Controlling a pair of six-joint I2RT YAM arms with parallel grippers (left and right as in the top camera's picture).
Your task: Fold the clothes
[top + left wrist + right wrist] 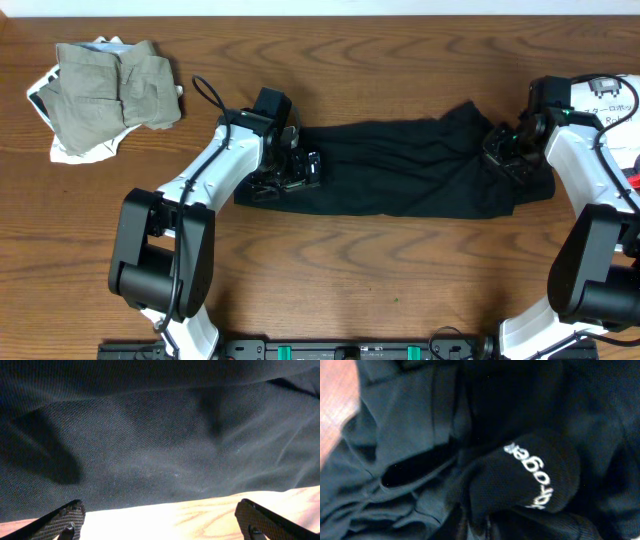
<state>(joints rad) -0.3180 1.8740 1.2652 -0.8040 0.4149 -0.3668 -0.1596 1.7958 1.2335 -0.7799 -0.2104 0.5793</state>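
table (380, 290): wood, filling the frame.
left gripper (300, 172): jaws spread wide, holding nothing, at the left end of the black shirt (400, 170), centre frame.
black shirt: bunched in a long band across the middle; its white mark (532, 477) shows in the right wrist view.
right gripper (505, 150): at the shirt's right end; grip cannot be told.
khaki-grey and white clothes (110, 90): heaped, upper left.

A brown wood-grain surface (380, 270) fills the view. Near three o'clock lies a white printed label (612, 100). A black rail (330, 350) runs along six o'clock.
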